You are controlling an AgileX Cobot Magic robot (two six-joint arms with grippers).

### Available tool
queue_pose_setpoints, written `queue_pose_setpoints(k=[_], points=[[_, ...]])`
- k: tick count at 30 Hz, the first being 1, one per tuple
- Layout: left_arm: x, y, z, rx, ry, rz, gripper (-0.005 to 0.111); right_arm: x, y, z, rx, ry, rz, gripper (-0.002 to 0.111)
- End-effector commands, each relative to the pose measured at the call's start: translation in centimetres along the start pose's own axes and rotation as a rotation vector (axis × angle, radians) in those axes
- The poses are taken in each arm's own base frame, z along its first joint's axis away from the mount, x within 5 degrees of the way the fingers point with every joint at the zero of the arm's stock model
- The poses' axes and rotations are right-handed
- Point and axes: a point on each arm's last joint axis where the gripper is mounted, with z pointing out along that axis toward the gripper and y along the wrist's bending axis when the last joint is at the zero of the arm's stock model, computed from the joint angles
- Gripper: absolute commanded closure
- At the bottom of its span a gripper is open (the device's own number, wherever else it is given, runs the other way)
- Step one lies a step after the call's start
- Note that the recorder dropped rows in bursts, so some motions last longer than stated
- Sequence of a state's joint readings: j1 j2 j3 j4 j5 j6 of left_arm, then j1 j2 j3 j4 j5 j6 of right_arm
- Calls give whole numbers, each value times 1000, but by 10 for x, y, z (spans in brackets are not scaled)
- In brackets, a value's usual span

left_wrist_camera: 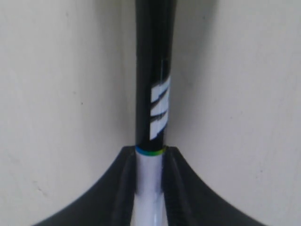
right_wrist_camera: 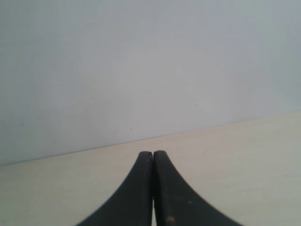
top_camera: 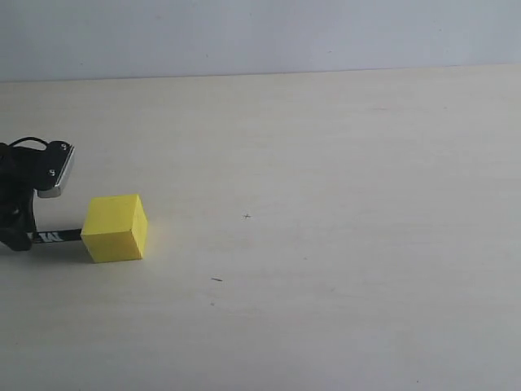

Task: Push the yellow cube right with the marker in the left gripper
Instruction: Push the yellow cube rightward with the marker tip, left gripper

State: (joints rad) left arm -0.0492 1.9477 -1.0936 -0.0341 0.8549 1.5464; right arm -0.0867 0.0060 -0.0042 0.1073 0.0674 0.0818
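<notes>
**Item 1: left hand** [top_camera: 19,239]. Black, two-fingered, at the left side of the table [top_camera: 342,269], low over the surface. A silver-faced camera module [top_camera: 59,169] and a loop of black cable sit on its upper part. State: pinching the marker. The wrist view shows both fingers [left_wrist_camera: 124,188] clamped against the white barrel.

**Item 2: marker** [top_camera: 59,236]. Slim pen, lying roughly level and close to the table. The white half is inside the grip. The black half, with white lettering, sticks out past the fingertips toward the cube. Its outer end meets the cube's left face, low down.

**Item 3: yellow cube** [top_camera: 116,228]. Plain bright yellow block with sharp edges, resting flat on the table. It is in the left part of the table, well short of the far edge, just beside the left hand with the marker between them.

**Item 4: right hand** [right_wrist_camera: 153,154]. Black fingers pressed together with nothing between them. It is held above the table and faces the far edge and the pale wall [right_wrist_camera: 141,70].

**Item 5: table.** Pale, cream-coloured top with a few tiny dark specks [top_camera: 247,216] near its middle.
</notes>
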Motion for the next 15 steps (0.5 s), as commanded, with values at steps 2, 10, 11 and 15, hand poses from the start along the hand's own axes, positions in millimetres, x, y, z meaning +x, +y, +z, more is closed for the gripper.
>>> queue_pose_setpoints(k=[2,10,11,15], points=[[21,-1,-7,-10,-9,-89,107,1,-1,0,6,-4,-9,108],[41,-4,-8,8,3,-132,107,1,-1,0,6,-4,-9,108],[39,-4,-8,8,3,-127,107,1,-1,0,6,-4,-9,108],[25,-2,-8,2,6,-78,107,1,-1,0,6,-4,-9,108]])
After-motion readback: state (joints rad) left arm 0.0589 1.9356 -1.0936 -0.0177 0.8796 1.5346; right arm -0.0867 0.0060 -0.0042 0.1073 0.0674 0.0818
